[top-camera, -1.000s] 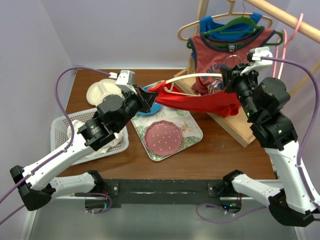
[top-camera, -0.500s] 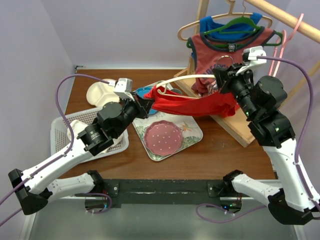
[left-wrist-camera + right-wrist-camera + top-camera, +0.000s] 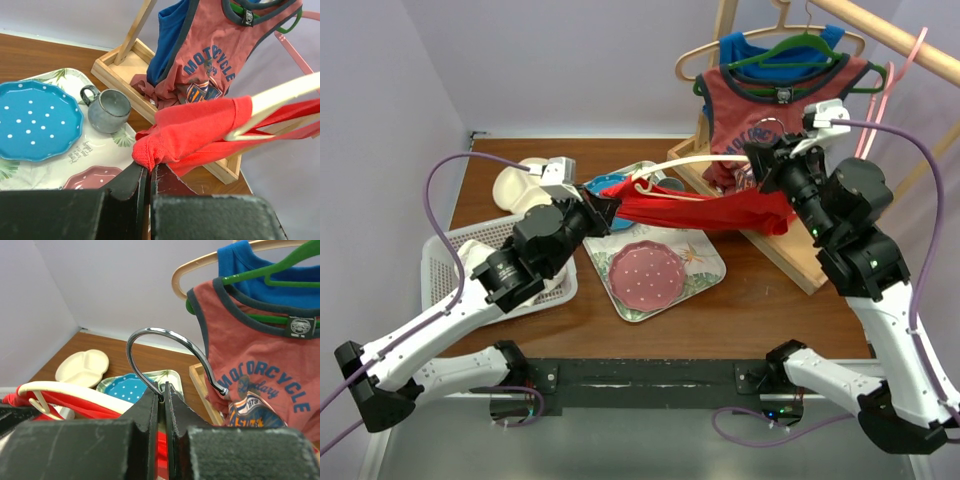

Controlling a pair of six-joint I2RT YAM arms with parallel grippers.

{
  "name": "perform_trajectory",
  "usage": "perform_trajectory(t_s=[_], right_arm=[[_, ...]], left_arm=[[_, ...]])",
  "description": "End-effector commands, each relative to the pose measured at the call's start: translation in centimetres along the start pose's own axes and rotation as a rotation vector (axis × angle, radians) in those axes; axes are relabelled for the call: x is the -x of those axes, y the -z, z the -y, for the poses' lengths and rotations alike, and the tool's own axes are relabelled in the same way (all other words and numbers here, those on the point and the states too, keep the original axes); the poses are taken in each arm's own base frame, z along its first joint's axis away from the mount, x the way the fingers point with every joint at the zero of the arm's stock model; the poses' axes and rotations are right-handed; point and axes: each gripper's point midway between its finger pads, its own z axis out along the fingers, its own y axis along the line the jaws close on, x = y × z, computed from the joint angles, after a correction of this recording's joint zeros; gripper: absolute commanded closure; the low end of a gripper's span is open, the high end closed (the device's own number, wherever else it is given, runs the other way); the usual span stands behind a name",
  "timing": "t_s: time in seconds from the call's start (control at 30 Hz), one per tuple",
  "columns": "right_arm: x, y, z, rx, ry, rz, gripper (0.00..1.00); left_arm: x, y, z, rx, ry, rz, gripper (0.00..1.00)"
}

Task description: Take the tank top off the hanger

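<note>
Wrist views show me both jaws clamped: left gripper [image 3: 149,170] on tank top [image 3: 195,130], right gripper [image 3: 161,390] on hanger hook [image 3: 152,330]; only overhead shows it stretched above the tray [image 3: 718,268]

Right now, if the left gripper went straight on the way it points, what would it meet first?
The red tank top it pinches; beyond that, probably the tank tops hanging on the rack, though depth is unclear.

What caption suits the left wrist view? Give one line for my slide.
Left pincer pinches an edge of the red tank top; the cream hanger pokes from it, mug and blue plate behind.
</note>
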Motion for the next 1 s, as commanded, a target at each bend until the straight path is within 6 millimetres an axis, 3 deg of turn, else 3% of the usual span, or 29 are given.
perform_trajectory(t_s=[0.0, 0.17, 0.37, 0.47, 0.6, 0.67, 0.7, 0.83, 0.97], right_arm=[[4.3, 2.6, 0.9, -0.041, -0.010, 0.157, 1.00], [4.0, 2.6, 1.1, -0.053, -0.009, 0.148, 1.00], [3.9, 2.4, 0.9, -0.046, -0.047, 0.159, 1.00], [3.7, 2.6, 1.1, -0.057, -0.045, 0.160, 1.00], [4.4, 2.6, 0.8, -0.038, -0.060, 0.187, 1.00], [4.5, 2.1, 0.3, -0.016, -0.072, 0.197, 1.00], [5.0, 1.9, -0.1, 0.002, -0.095, 0.216, 1.00], [5.9, 0.7, -0.9, 0.032, -0.150, 0.240, 1.00], [6.5, -0.2, -1.4, 0.045, -0.175, 0.241, 1.00]], left_arm=[[4.2, 1.0, -0.3, 0.052, 0.044, 0.102, 1.00], [5.5, 1.0, 0.1, 0.076, 0.059, 0.099, 1.00], [6.3, 1.1, -2.3, 0.215, 0.057, 0.103, 1.00], [7.8, 1.9, -3.1, 0.250, 0.053, 0.143, 1.00], [9.4, 2.3, -1.5, 0.164, 0.040, 0.187, 1.00], [8.1, 2.0, -0.7, 0.090, 0.031, 0.153, 1.00], [8.4, 1.9, 0.3, 0.036, 0.040, 0.174, 1.00], [5.6, 1.3, 0.4, -0.039, 0.003, 0.129, 1.00], [3.7, 1.0, 0.3, -0.085, -0.032, 0.106, 0.89]])
